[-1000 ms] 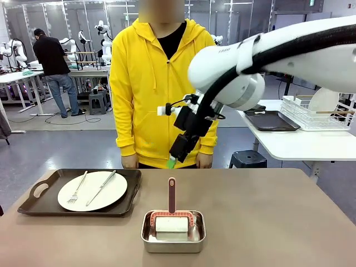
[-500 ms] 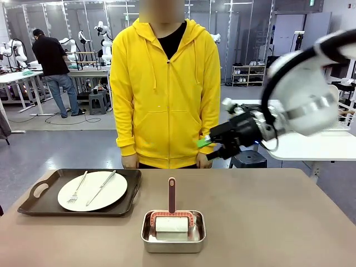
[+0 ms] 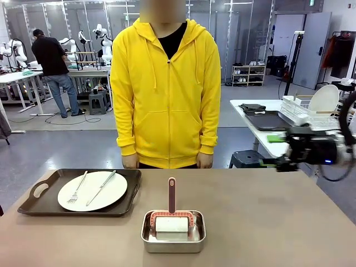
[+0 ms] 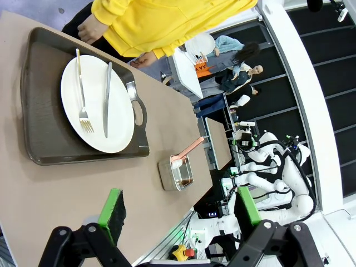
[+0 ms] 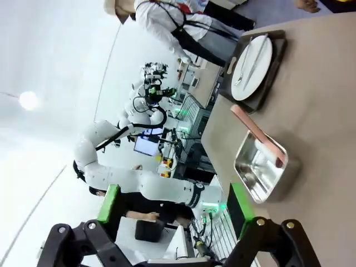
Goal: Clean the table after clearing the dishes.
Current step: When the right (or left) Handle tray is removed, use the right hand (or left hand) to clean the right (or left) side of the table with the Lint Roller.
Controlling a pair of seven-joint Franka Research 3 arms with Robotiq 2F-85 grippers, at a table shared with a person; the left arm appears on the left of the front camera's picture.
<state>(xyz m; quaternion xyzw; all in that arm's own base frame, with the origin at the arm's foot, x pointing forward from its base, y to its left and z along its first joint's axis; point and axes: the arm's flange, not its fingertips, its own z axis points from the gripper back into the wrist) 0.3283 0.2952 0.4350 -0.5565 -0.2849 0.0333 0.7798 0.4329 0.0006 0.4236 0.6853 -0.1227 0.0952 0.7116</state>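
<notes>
My right gripper hangs off the far right corner of the tan surface, level with the smaller white surface that carries a wire rack. Its fingers point sideways toward my left. In its own wrist view the green pads stand well apart with nothing between them. My left gripper is likewise spread wide and empty, and its camera looks along the tan surface from the left end. On the left part of that surface lies a dark brown tray with cut-out handles. It holds a round white plate, and a silver fork and a knife lie side by side on the plate. Near the middle, close to my edge, sits a small steel pan. A white roller in a pink frame rests in it, and its handle points toward the far side. A person in a yellow hoodie stands at the far edge with arms down, hands just behind the surface, apart from the tray and from both grippers.
</notes>
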